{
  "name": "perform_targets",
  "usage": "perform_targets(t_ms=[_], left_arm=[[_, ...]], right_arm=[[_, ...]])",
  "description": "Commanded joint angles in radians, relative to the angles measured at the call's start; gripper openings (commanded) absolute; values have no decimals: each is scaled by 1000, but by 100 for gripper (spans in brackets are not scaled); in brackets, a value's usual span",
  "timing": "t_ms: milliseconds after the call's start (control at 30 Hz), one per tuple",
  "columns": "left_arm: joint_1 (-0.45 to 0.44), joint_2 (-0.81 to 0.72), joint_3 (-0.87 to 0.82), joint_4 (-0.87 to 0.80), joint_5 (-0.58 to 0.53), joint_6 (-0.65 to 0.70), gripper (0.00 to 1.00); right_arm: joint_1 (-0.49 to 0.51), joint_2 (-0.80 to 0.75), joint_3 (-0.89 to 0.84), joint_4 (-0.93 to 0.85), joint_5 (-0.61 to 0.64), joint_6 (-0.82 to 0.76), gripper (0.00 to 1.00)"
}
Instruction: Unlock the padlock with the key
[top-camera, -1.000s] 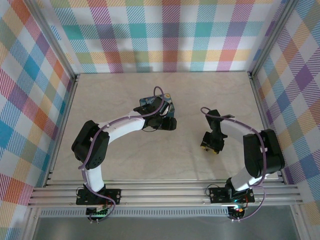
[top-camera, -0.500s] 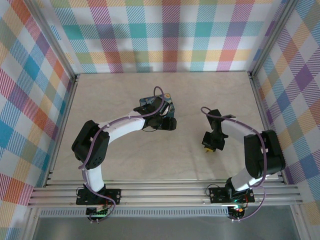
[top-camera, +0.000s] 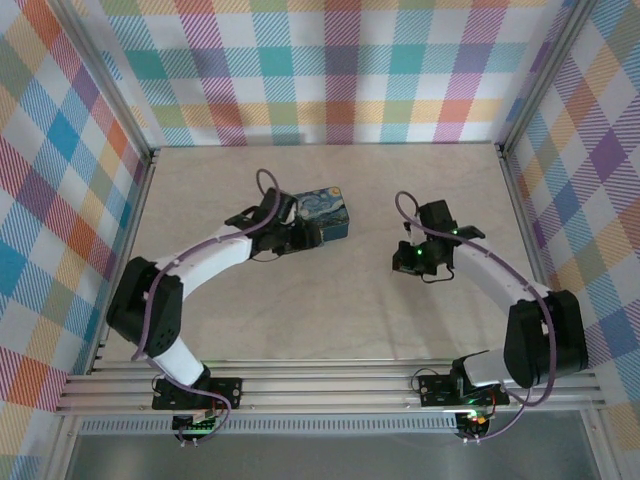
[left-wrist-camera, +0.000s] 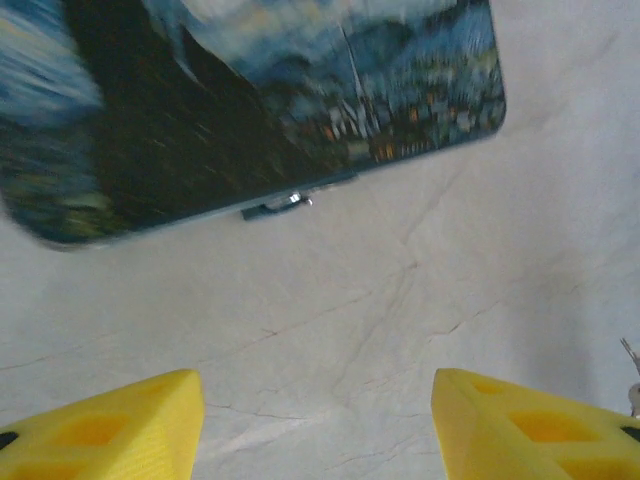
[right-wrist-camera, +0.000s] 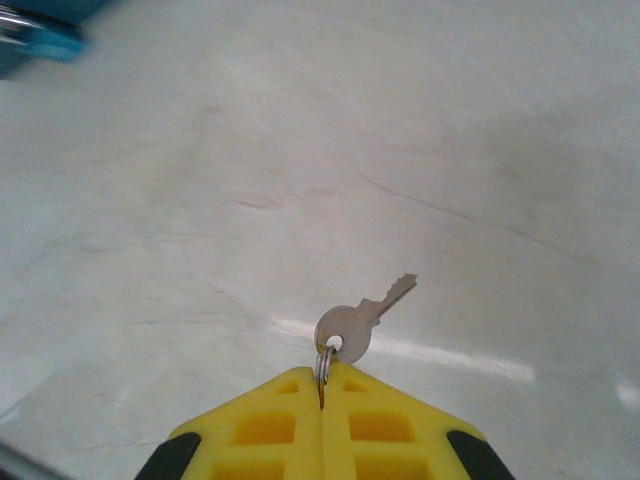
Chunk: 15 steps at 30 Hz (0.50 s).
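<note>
Right gripper (right-wrist-camera: 322, 378) shut, yellow fingers (right-wrist-camera: 380, 395) pressed flat together with the small wire ring of the key (right-wrist-camera: 362, 318) nipped between the tips. Key itself silvery, clear of the fingers, sticking out ahead and slanting up to the right, toothed end farthest away, above the pale marbled table (right-wrist-camera: 200, 200) (touching it or not, cannot tell). From above, same gripper (top-camera: 405, 262) over the middle-right of the table, aimed left toward the padlock (top-camera: 322, 212) and well apart from it; key too small to make out there. Tin box flat on the table, toward the far side and near the centre, painted face up, dark blue with yellow swirls. Left gripper (top-camera: 298, 236) just beside its near left edge, not touching. In the left wrist view, jaws wide apart, one yellow finger (left-wrist-camera: 100, 430) at each lower corner, bare table between them and nothing held. Tin box beyond the tips, tilted across the upper part of the view, a small silvery catch (left-wrist-camera: 285, 203) poking from its near edge.
</note>
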Motion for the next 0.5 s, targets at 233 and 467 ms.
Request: perform_targets(t_ms=[233,467], left_arm=[[43,-141,-162,385,183,-402,54],[-27,-126,-178,518,173,-523,51]], right_arm=[[119,-86,84,226,-259,-306,0],[188,-101,29,381,-303,-333,0]])
